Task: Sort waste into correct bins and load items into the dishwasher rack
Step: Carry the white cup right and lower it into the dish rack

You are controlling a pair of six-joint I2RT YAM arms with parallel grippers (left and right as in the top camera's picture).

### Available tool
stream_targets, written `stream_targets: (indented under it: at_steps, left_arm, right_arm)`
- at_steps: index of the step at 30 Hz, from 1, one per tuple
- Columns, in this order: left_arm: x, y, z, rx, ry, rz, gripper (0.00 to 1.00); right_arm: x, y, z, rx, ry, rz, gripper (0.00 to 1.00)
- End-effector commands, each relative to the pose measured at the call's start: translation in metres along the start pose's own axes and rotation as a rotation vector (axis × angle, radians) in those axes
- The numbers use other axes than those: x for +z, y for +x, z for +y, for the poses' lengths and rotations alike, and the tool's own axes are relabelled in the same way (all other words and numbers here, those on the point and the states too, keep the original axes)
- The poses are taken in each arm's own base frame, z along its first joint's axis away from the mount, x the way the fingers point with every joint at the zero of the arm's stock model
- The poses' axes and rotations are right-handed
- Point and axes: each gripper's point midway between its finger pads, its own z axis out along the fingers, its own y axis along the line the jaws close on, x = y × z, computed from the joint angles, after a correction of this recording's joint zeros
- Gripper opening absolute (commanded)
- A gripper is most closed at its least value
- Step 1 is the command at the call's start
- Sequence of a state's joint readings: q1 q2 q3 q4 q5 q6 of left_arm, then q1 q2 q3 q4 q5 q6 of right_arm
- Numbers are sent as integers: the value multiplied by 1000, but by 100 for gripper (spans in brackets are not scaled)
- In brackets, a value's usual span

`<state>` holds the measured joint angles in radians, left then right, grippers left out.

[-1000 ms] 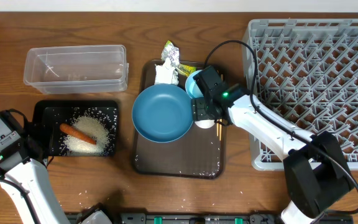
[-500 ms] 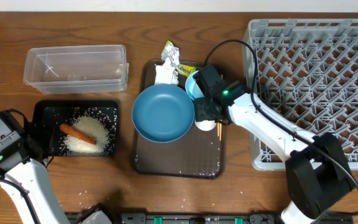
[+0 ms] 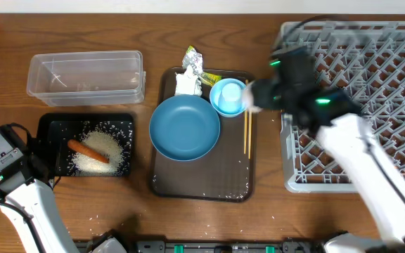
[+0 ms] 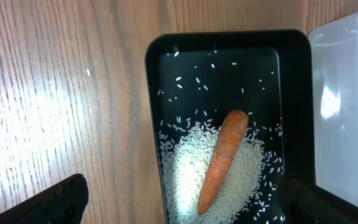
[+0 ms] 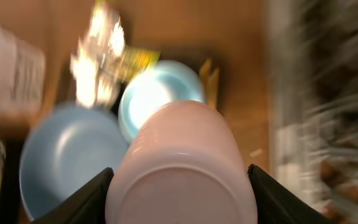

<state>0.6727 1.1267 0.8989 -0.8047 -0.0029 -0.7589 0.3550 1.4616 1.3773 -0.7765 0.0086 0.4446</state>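
Note:
My right gripper (image 5: pixel 180 186) is shut on a whitish cup (image 5: pixel 180 149), held in the air between the brown tray and the grey dishwasher rack (image 3: pixel 357 91); the cup (image 3: pixel 254 96) is blurred in the overhead view. On the tray lie the large blue bowl (image 3: pixel 185 128), the small light-blue bowl (image 3: pixel 228 96) and the chopsticks (image 3: pixel 245 130). Tissue (image 3: pixel 186 83), foil (image 3: pixel 194 60) and a yellow-green packet (image 3: pixel 209 79) sit at the tray's far edge. My left gripper (image 4: pixel 185 208) hangs open over the black bin (image 4: pixel 154 112), which holds rice (image 4: pixel 185 168) and a carrot (image 4: pixel 222 158).
The clear tub (image 3: pixel 85 76) stands behind the black bin. The brown tray (image 3: pixel 202 184) has scattered rice grains near its front. A few grains lie on the table (image 3: pixel 111 219) in front of the black bin. The rack fills the right side.
My right gripper has closed on the cup beside the blue bowl, lifted it off the tray and swung up and right toward the rack. The left arm has not moved.

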Motion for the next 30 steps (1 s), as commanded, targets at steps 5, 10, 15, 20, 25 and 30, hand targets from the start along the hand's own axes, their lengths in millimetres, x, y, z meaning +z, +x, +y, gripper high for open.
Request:
stream_targets:
  at_steps: [5, 10, 15, 20, 25, 30]
  left_arm:
    - [-4, -6, -3, -3, 6, -15, 98]
    - [-4, -6, -3, -3, 6, -15, 98]
    - [-4, -6, -3, -3, 6, -15, 98]
    - [-4, -6, -3, -3, 6, -15, 98]
    - [-4, -6, -3, -3, 6, -15, 98]
    - [-4, -6, -3, -3, 6, -15, 98]
  right_arm:
    - [-79, -72, -115, 189, 174, -270, 56]
    - [-108, -77, -218, 373, 395, -338, 57]
    - [-122, -68, -293, 511, 535, -354, 58]
    - [-114, -60, -344, 580, 607, -336, 58]
    - [-91, -42, -376, 633, 639, -260, 58]
    - [-64, -31, -383, 655, 602, -191, 61]
